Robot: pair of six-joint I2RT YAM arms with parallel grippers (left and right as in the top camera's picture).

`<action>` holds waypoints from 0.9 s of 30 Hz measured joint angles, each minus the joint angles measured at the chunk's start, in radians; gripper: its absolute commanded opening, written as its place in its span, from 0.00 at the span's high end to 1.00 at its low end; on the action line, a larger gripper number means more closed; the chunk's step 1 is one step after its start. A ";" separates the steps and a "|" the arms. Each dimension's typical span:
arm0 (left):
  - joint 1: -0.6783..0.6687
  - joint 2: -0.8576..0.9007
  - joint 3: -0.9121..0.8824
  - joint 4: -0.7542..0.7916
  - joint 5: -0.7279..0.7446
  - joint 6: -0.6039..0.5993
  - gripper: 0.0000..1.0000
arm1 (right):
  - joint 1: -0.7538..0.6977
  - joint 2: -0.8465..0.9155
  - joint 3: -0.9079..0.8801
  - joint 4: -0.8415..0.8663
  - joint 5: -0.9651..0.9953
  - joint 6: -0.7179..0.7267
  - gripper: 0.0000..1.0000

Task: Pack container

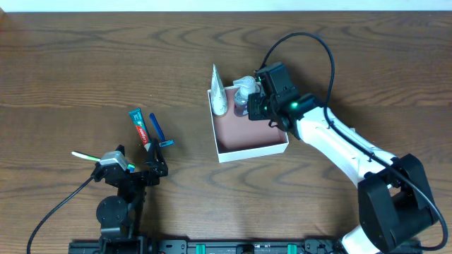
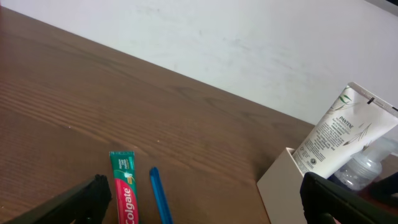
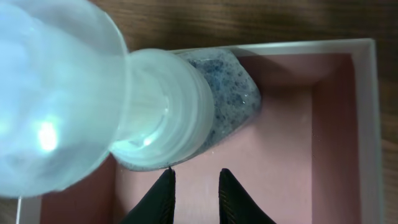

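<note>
Right tool [image 3: 194, 186] is over the container [image 1: 254, 134], fingers nearly together with a thin gap. Pink floor shows through the gap and nothing is held. Left tool [image 2: 211, 200] is spread wide and empty, well above the worktop [image 1: 85, 63].

The container sits on the worktop directly below the right tool and well ahead of the left tool, off to that tool's right. A clear bottle [image 3: 155, 106] stands against the container's far wall just ahead of the right fingertips; whether it touches them I cannot tell. A white tube [image 2: 336, 134] stands tilted in the corner, beside the bottle. The toothpaste [image 2: 123, 186] and a blue razor lie just ahead of the left tool and are not packed yet.

Handling guess:
- The container is thin cardboard, so it looks light and will likely skid if nudged.
- Its walls probably flex, so pinching hard is a bad idea.
- Best hold looks like a pinch over a bare wall rim on the side away from the bottle and tube.
- Steadying that rim from outside should also keep it still during drops.
</note>
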 measured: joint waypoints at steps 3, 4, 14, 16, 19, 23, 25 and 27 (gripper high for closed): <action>0.000 0.000 0.000 0.000 0.000 0.000 0.02 | 0.005 0.000 -0.033 0.060 0.003 0.005 0.78; 0.000 0.000 0.000 0.000 0.000 0.000 0.02 | 0.006 0.000 -0.042 0.079 0.004 0.005 0.78; 0.000 0.000 0.000 0.000 0.000 0.000 0.02 | 0.010 0.020 -0.093 0.201 0.004 0.009 0.77; 0.000 0.000 0.000 0.000 0.000 0.000 0.02 | 0.011 0.028 -0.093 0.209 0.003 0.011 0.77; 0.000 0.000 0.000 0.000 0.000 0.000 0.02 | 0.011 0.029 -0.097 0.220 0.003 0.015 0.77; 0.000 0.000 0.000 0.000 0.000 0.000 0.02 | 0.014 0.029 -0.098 0.238 0.003 0.016 0.77; 0.000 0.000 0.000 0.000 0.000 0.000 0.02 | 0.018 0.029 -0.098 0.249 0.003 0.020 0.77; 0.000 0.000 0.000 0.000 0.000 0.000 0.02 | 0.022 0.029 -0.098 0.261 0.003 0.023 0.76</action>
